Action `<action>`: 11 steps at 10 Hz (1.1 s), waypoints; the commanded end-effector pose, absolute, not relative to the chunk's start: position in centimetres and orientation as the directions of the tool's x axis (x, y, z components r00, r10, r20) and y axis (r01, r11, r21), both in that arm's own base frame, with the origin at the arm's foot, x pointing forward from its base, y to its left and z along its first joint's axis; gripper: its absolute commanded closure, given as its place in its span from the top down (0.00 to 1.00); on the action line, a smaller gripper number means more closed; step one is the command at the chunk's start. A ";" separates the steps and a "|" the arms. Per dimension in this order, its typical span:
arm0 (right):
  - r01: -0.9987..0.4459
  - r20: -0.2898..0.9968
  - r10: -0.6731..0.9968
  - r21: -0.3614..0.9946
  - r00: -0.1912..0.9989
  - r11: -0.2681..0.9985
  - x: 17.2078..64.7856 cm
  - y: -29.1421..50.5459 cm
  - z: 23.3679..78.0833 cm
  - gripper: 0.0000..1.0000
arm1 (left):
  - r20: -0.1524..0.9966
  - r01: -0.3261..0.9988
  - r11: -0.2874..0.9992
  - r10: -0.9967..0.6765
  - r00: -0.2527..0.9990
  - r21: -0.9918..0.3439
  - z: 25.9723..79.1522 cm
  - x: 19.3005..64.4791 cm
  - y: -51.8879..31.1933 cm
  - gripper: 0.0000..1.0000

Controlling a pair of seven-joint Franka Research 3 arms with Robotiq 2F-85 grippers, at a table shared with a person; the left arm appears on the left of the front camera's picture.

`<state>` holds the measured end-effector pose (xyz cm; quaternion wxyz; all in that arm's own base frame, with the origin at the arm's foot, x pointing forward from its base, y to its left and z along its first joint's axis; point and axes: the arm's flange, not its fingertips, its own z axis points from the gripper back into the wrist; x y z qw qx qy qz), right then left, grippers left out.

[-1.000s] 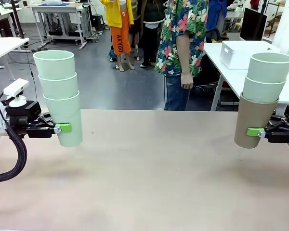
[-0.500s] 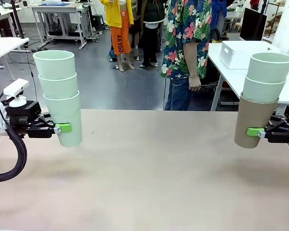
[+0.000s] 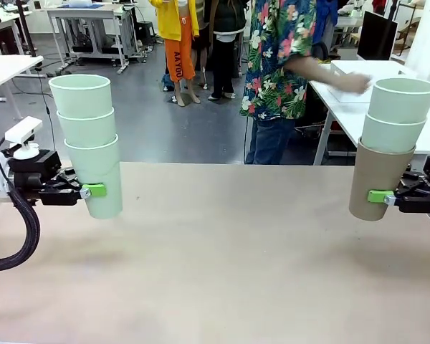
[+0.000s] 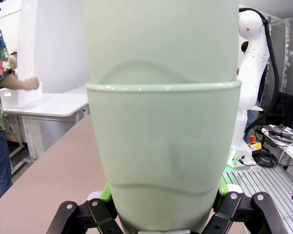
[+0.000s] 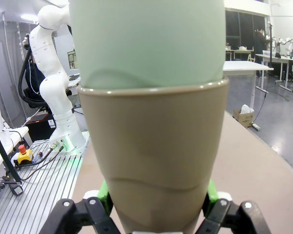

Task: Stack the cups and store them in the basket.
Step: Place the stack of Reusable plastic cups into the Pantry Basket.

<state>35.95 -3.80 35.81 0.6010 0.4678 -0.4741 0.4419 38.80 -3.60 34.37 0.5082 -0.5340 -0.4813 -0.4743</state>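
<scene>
The left gripper (image 3: pixel 99 191) is clamping its green pads on the lowest of three nested mint cups (image 3: pixel 86 136), holding the stack upright at the left side of the table (image 3: pixel 222 251). The right gripper (image 3: pixel 378 196) is gripping a tan-brown cup (image 3: pixel 376 175) low on its wall, with two mint cups (image 3: pixel 398 107) nested in it, at the table's right side. Both stacks are well apart and seem to be hanging clear of the tabletop, judging by the soft shadows under them.

The basket (image 3: pixel 337 89) is sitting on a far white table (image 3: pixel 322 75) behind the right stack, off the shared table, and a person's hand (image 3: pixel 355 82) is reaching to it, blurred.

The step in hand looks like joining the two stacks and then lowering them into the basket once it is within reach. Doing this well is a matter of keeping each stack plumb, since the grip is acting on the bottom cup only and the upper cups are merely resting inside; any tilt or jerk is likely to loosen them. To merge the stacks, one should be travelling high enough for its base to pass over the other's top rim, then descending straight down on the axis.

The middle of the table is lying bare, giving wide room between the arms. The right stack is standing close to the table's right edge and the left one near the left edge, so inward moves are looking safer than outward ones. The tall stacks are also narrowing each wrist camera's sight of what lies ahead.
</scene>
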 end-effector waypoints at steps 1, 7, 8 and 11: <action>-0.974 0.985 0.078 0.135 0.152 0.184 36.1 -3.8 36.2 0.84 | 0.996 0.997 -0.023 0.038 0.078 -0.077 34.8 38.7 -3.7 0.85; -0.974 0.985 0.078 0.135 0.152 0.184 36.1 -3.8 36.2 0.84 | 0.996 0.997 -0.023 0.038 0.078 -0.077 34.8 38.7 -3.7 0.85; -0.974 0.985 0.078 0.135 0.152 0.184 36.1 -3.8 36.2 0.84 | 0.996 0.997 -0.023 0.038 0.078 -0.077 34.8 38.7 -3.7 0.85; -0.974 0.985 0.078 0.135 0.152 0.184 36.1 -3.8 36.2 0.84 | 0.996 0.997 -0.023 0.038 0.078 -0.077 34.8 38.7 -3.7 0.85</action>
